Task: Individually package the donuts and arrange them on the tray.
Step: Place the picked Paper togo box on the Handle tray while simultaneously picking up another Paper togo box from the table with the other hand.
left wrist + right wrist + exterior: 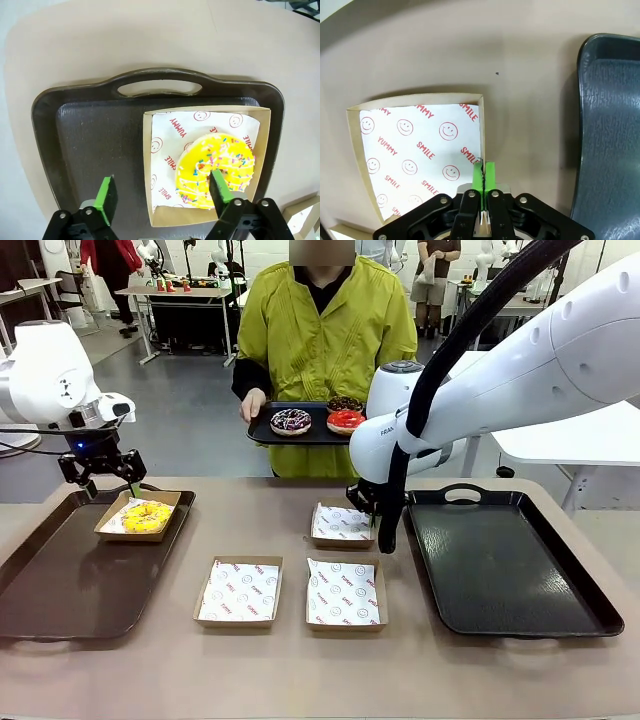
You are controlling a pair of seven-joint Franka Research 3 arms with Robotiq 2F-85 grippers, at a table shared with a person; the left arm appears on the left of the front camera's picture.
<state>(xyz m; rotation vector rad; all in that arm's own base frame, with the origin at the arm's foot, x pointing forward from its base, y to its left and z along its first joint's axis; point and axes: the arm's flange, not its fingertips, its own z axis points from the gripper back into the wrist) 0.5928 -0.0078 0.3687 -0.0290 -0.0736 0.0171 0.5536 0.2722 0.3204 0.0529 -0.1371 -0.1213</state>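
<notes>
Left gripper hovers over far end of left tray, fingers wide apart, gripping nothing; yellow donut sits in its box on that tray, near the handle end, one finger above the donut, the other over bare tray beside the box; right gripper is down at the far box mid-table, fingers together, pinching the box's side wall on the right-tray side; far box holds printed paper, no donut; right tray just beside it on the table; two near boxes side by side, paper liners in them; person's hand holds a small tray past the far table edge, carrying purple donut, red donut and chocolate donut behind the red one.
</notes>
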